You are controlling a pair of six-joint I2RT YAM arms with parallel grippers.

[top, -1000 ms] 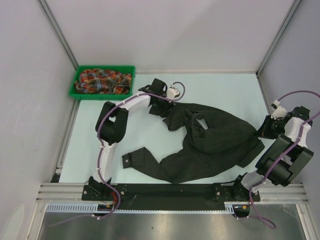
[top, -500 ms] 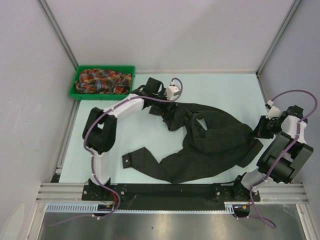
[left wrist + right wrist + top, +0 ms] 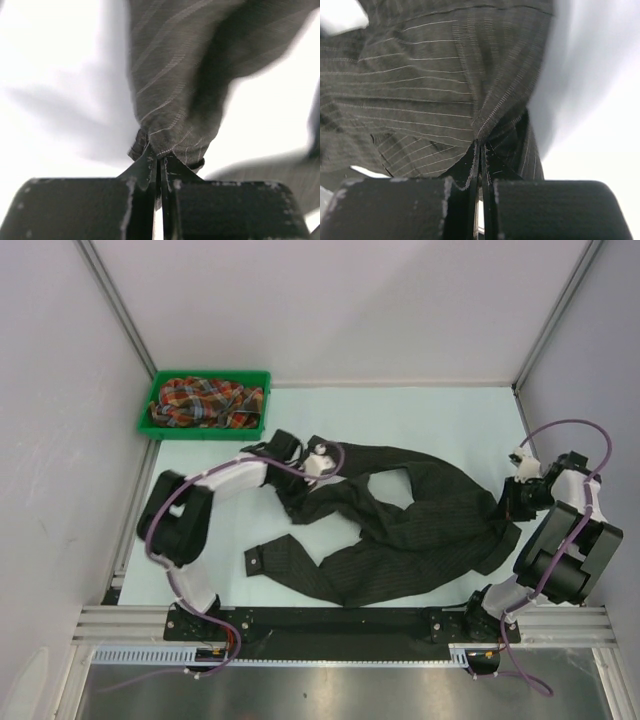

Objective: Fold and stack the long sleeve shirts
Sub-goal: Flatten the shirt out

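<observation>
At the left gripper (image 3: 159, 160): closed tight on a bunched, puckered edge of the black pinstriped shirt (image 3: 170, 75), with the cloth running away from the tips. At the right gripper (image 3: 480, 145): likewise pinched together on a gathered fold of the same garment, with fabric fanning out up and to the left.

Seen from above, stretched crosswise over the table (image 3: 440, 420) between the two grips, long axis running left to right, and bowing toward the near edge in the middle. Trailing off to the near left, one sleeve, with its cuff (image 3: 256, 560) pointing left. Cannot tell where the collar lies.

Well apart, at the far left corner and crumpled inside the green bin (image 3: 210, 375): the plaid shirt (image 3: 205, 403).
</observation>
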